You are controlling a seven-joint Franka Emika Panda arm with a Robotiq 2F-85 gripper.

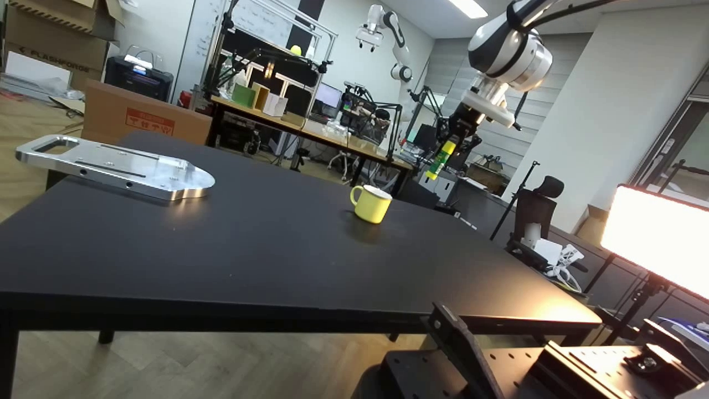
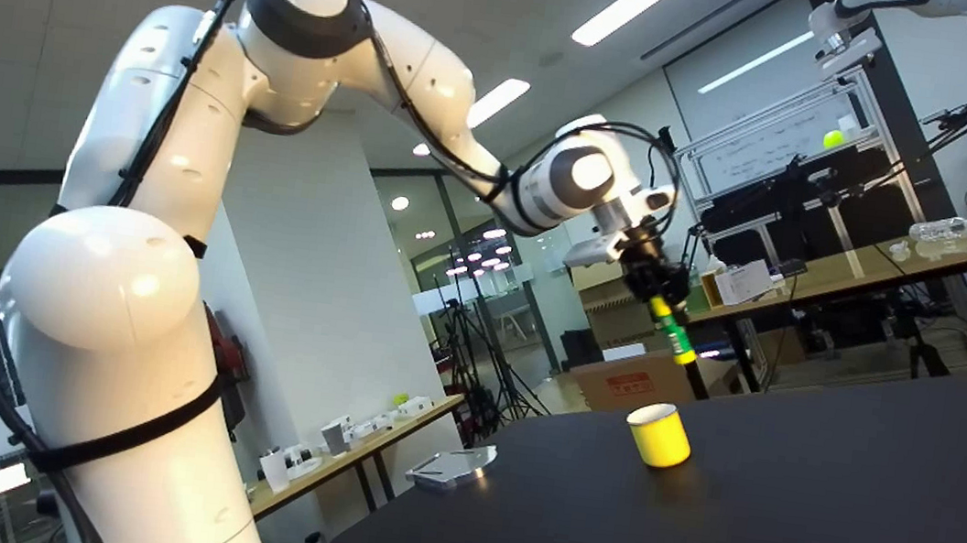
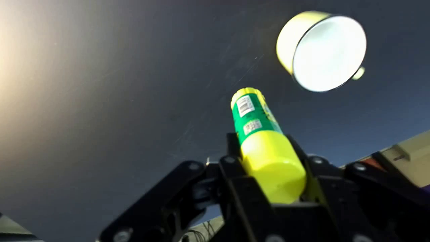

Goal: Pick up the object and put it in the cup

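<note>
The gripper (image 3: pixel 265 148) pinches a green-and-yellow tube (image 3: pixel 252 116) (by its look, a glue stick), its black fingers (image 3: pixel 232 169) pressed against both sides of the wide yellow end. Beyond them the green band, printed with a barcode, and the narrower yellow tip stick out free. In both exterior views the tube points downward at a slant, held up over the black table (image 1: pixel 249 260) and outside the cup (image 1: pixel 372 206). That cup, a squat yellow mug with a white inside, stands upright on the table; in an exterior view its handle shows on the side toward the silvery plate (image 1: pixel 124 164). In the wrist view the tube's tip and the cup's rim are apart, dark table showing between them, and the mouth of the cup is turned toward the camera. The plate, pierced by a slot at one end, sits at the table's edge, well apart from the cup. A white arm (image 2: pixel 426 62) carries the gripper, a black cable (image 2: pixel 157 135) running along its links. Beside the table a light panel (image 1: pixel 659 241) glows, and a cardboard box (image 1: pixel 108 113) with a red label stands behind the plate.
</note>
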